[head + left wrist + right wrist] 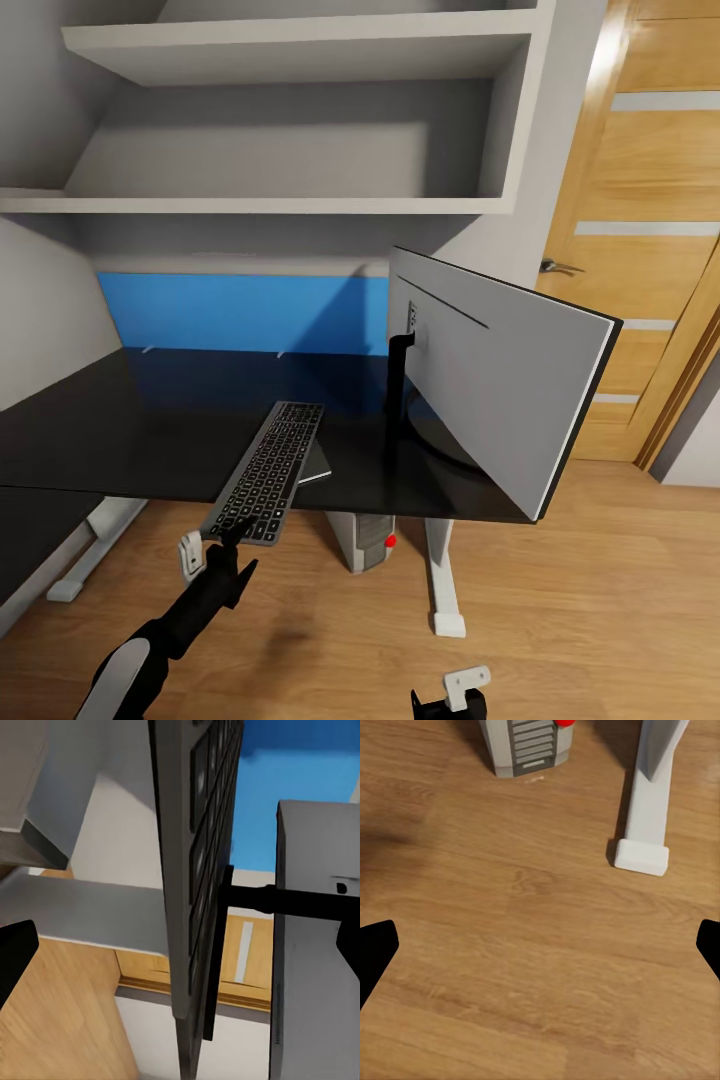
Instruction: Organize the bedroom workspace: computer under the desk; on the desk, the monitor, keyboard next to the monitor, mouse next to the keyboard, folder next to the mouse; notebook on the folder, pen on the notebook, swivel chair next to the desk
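The keyboard (268,470) lies lengthwise on the black desk (120,430), its near end jutting past the front edge. My left gripper (213,545) is open at that near end, and the keyboard (191,892) stands between its spread fingers in the left wrist view. A thin grey notebook (318,464) pokes out from under the keyboard's right side. The monitor (490,385) stands on the desk's right end, its silver back toward me. The computer (366,538), red light on its front, sits under the desk. My right gripper (452,697) hangs open low over the floor, near the computer (525,746).
White desk feet (445,600) (641,855) rest on the wood floor. A blue panel (240,310) lines the wall behind the desk, with white shelves (300,204) above. An oak door (655,250) stands at the right.
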Robot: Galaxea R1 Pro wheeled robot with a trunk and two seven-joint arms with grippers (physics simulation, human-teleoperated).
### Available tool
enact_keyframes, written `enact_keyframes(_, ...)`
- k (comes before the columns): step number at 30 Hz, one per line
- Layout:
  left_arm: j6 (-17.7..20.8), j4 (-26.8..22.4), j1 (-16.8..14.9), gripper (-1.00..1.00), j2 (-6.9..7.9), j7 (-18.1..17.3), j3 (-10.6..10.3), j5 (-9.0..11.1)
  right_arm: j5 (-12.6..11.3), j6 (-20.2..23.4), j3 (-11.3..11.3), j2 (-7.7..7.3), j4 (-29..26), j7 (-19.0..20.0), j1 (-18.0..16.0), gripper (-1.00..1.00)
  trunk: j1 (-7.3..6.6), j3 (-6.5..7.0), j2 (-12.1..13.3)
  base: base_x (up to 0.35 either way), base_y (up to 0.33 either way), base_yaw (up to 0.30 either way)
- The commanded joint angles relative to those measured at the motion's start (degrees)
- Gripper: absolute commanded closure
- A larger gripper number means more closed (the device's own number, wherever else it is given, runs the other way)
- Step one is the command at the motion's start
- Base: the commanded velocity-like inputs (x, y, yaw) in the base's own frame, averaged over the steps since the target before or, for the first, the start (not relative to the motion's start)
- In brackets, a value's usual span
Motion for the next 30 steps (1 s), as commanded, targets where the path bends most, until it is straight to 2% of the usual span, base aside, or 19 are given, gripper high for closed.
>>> enact_keyframes(1,0.34,0.02,-0.03,-1.0,0.01,-0.07,0.09,0.31,-0.18,-0.1,0.48,0.03,0.02,-0.34,-0.03,-1.0,-0.01,-0.05,-0.02,0.0,0.0,0.0)
enact_keyframes(30,0.34,0.12,-0.01,-1.0,-0.03,-0.06,0.02,0.33,-0.18,-0.1,0.47,0.05,0.03,-0.34,-0.03,-1.0,-0.01,-0.05,-0.02,0.015,0.0,0.0)
